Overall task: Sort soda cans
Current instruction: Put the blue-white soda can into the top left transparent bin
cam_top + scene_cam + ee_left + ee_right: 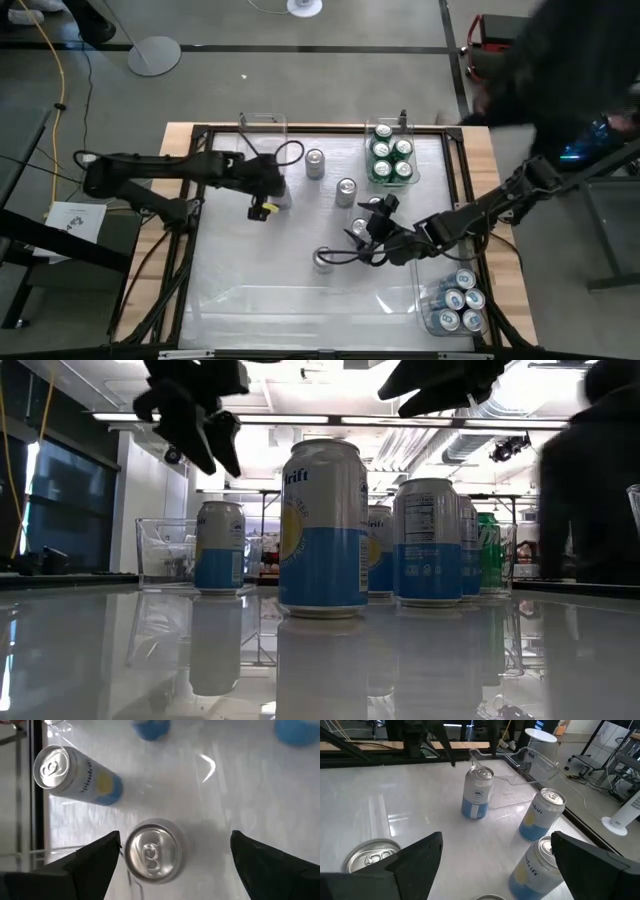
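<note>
Green-sided metal cans [391, 158] already fill one clear plastic bin [408, 128], blue ones [459, 304] another; several blue-and-white cans [346, 191] wait loose mid-desk [240, 290]. Left pincer [172, 857] hangs open above one silver-topped can [151, 852]; right pincer [495, 857] gapes empty near others.

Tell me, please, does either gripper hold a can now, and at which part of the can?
Nothing is held. The left gripper is open above an upright can without touching it. The right gripper is also open over the loose cans.
</note>
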You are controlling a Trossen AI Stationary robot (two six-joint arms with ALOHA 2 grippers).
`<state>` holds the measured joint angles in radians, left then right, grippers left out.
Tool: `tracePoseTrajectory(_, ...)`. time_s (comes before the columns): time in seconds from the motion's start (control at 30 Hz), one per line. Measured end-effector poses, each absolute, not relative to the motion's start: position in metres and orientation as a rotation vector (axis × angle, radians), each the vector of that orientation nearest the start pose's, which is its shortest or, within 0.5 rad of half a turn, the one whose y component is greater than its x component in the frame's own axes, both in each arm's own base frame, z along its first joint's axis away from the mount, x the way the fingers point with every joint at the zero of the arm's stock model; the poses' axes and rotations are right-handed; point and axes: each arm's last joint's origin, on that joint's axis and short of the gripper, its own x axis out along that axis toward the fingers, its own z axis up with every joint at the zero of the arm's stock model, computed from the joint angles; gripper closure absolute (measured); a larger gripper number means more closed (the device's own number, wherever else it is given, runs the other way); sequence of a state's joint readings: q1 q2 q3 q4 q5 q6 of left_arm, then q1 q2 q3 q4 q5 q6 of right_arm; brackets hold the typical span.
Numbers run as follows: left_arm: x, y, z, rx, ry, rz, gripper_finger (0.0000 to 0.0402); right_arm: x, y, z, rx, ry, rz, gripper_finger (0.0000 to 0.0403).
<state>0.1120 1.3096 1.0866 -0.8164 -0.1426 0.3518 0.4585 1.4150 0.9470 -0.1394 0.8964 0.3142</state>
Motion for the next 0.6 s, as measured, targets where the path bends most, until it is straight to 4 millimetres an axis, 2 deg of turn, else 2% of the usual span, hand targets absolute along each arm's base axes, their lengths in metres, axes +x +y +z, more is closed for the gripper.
tracePoseTrajectory(0.17, 0.262, 0.041, 0.263, 0.383, 1.149, 0.039, 0.0047, 0.274, 0.111, 0.258, -0.081, 0.404, -0.486, 0.0045)
tracePoseTrajectory(0.4, 0.270, 0.060, 0.245, 0.334, 1.226, 0.079, 0.0047, 0.274, 0.111, 0.258, -0.079, 0.412, -0.474, 0.0045)
tracePoseTrajectory(0.6, 0.274, 0.064, 0.234, 0.311, 1.266, 0.041, 0.0049, 0.274, 0.112, 0.257, -0.075, 0.417, -0.461, 0.0045)
